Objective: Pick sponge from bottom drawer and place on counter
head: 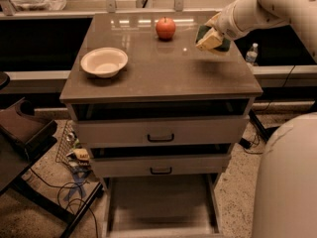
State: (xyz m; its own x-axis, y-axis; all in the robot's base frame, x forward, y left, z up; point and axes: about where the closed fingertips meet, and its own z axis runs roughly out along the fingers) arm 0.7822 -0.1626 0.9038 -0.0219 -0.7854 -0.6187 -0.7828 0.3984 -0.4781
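Observation:
My gripper (212, 37) is above the back right part of the counter (163, 73), at the end of my cream arm reaching in from the upper right. It is starting to open around the sponge (217, 41), whose dark green face and yellowish body show between the fingers, just above the counter top. The bottom drawer (161, 202) is pulled out furthest below the two upper drawers, and its pale floor shows nothing on it.
A red apple (165, 28) sits at the counter's back middle, left of the sponge. A cream bowl (104, 62) sits at the left. A water bottle (251, 53) stands behind the right edge. A dark chair (20, 128) and cables (74, 182) lie left. My body (287, 182) fills the lower right.

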